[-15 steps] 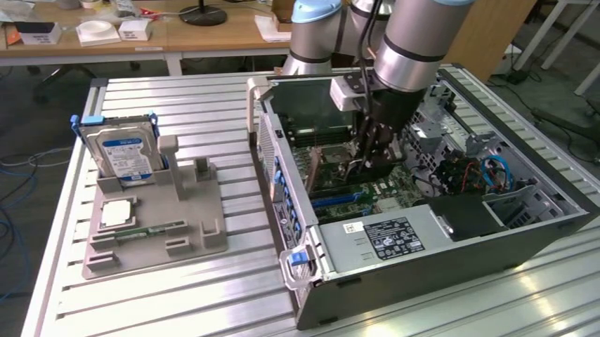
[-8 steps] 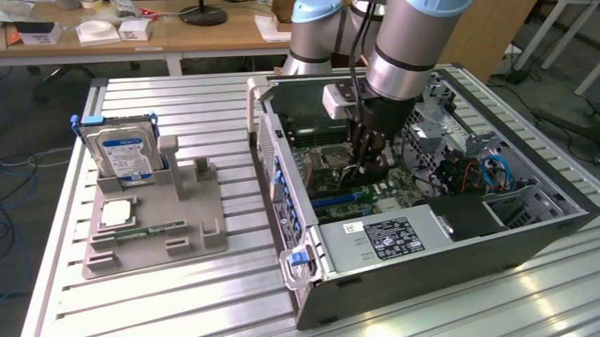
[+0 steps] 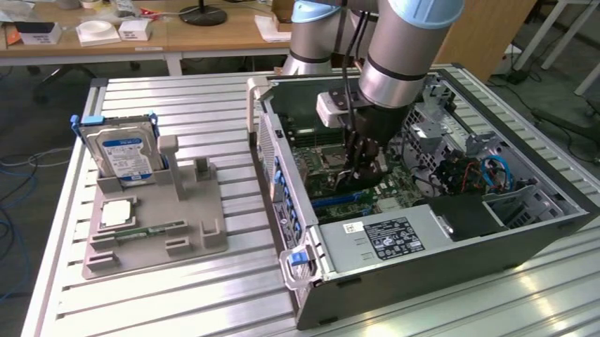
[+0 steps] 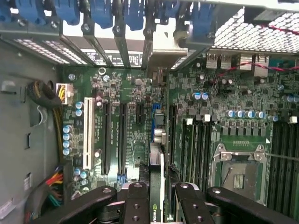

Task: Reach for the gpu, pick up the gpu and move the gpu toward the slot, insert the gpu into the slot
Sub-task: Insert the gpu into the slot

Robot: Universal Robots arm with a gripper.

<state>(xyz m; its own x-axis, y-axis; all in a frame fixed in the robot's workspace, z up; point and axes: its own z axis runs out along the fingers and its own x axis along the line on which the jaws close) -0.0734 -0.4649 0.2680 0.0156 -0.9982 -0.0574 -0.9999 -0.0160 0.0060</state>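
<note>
Green PCB, edge-on: that's the gpu [image 4: 157, 179], sitting between the gripper [image 4: 161, 198] fingers [image 4: 136, 200] in the wrist view. The jaws are mostly closed and pinch the card across its two faces, nothing else in them.

In the exterior view the gripper [image 3: 361, 172] is down inside the open computer case [image 3: 422, 274], centre of frame. The card hangs under it, over the motherboard [image 4: 126, 93].

The slot [image 4: 154, 116], the blue strip, lines up with the card's length, with the black connector strips [image 4: 106, 135] on one side and the processor socket [image 4: 238, 172] on the other. Blue also shows just below the gripper in the exterior view [image 3: 339, 200]. Can't tell if the card's edge is touching it or seated.

Handling, my read:
- Light and stiff along its length, but thin, so it'll bow if you side-load it.
- Fragile: keep off the fan, small parts and edge contacts.
- The faces look smooth, so the card may slide in the pads when pushed down.
- A mid-length face pinch near the upper edge, as now, looks right. Keep it square to the strip.

Hard drive [image 3: 124, 151] and memory stick [image 3: 150, 230] sit at the exterior view's left, well apart.
</note>
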